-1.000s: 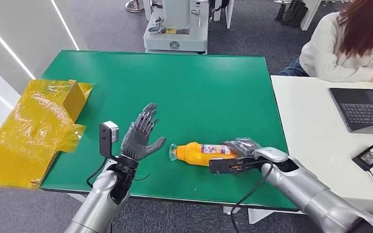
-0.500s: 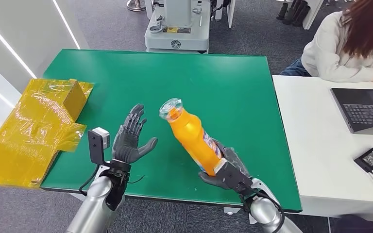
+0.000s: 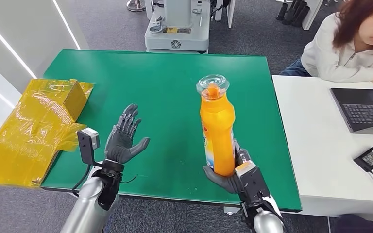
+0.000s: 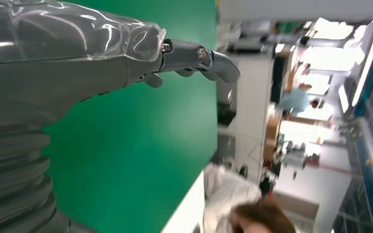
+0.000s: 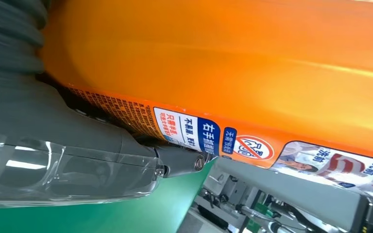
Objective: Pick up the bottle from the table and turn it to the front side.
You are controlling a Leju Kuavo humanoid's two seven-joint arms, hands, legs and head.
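An orange bottle [image 3: 216, 127] with a clear cap stands upright in the air above the green table [image 3: 175, 87], near its front edge. My right hand [image 3: 233, 174] grips it around its base from below. In the right wrist view the bottle [image 5: 252, 63] fills the frame, its printed label beside my right hand [image 5: 68, 145]. My left hand [image 3: 124, 138] is raised over the table's front left, palm sideways, fingers spread and holding nothing. The left wrist view shows that left hand [image 4: 102, 63] over bare green table [image 4: 141, 145].
A yellow wrapped box [image 3: 34, 126] lies at the table's left edge. A white desk [image 3: 315, 145] on the right carries a laptop [image 3: 364, 109] and a power adapter [image 3: 371, 156]; a person [image 3: 349, 43] sits behind it. A grey machine [image 3: 177, 26] stands beyond the table.
My right hand lifted the bottle from lying on the table and swung it up, from tilted left to upright. My left hand drew slightly back and left, still open.
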